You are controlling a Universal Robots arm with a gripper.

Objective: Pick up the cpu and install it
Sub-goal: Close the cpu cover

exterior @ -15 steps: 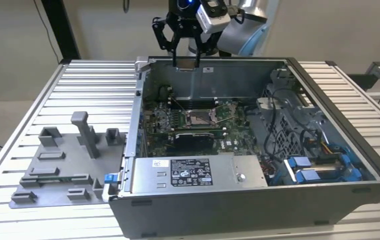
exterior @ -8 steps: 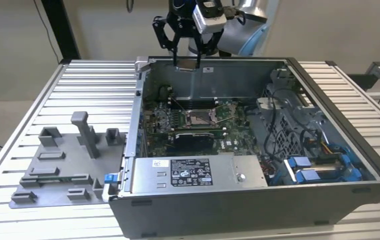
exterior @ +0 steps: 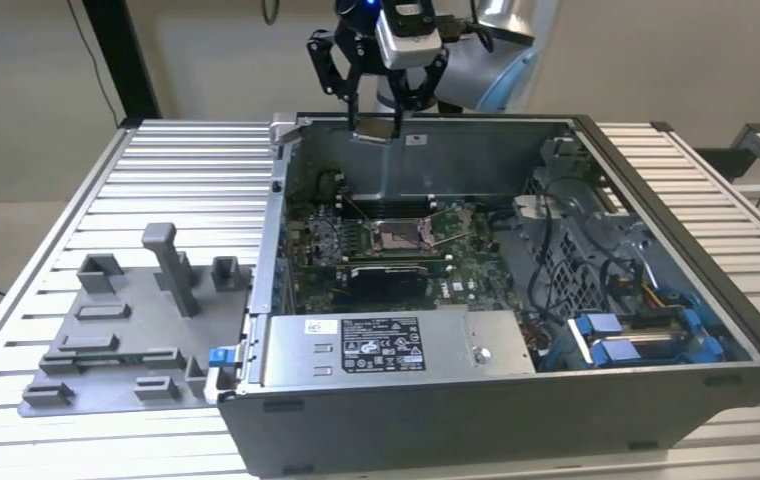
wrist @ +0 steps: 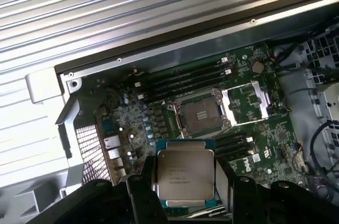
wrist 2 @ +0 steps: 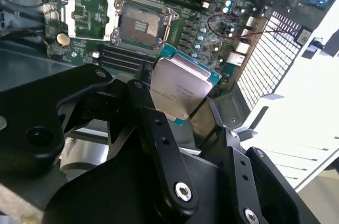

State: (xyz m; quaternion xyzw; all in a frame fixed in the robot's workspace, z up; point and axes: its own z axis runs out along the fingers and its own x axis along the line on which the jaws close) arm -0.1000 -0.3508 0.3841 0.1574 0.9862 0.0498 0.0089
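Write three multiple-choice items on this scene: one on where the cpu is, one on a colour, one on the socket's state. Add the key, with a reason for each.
1. Where is the cpu?
A. seated in the socket
B. held in the gripper, in the air
C. on the floor

2. What colour is the cpu's top?
A. silver-grey
B. red
C. black

3. How does the socket stand?
A. covered by a cooler
B. filled with a chip
C. open and empty

Key:
1 B: both wrist views show the gripper clamped on two of its edges, with the board well behind it.
2 A: its pale metal lid shows plainly in both wrist views.
3 C: in the first wrist view the frame is swung aside and the bare contact field shows.
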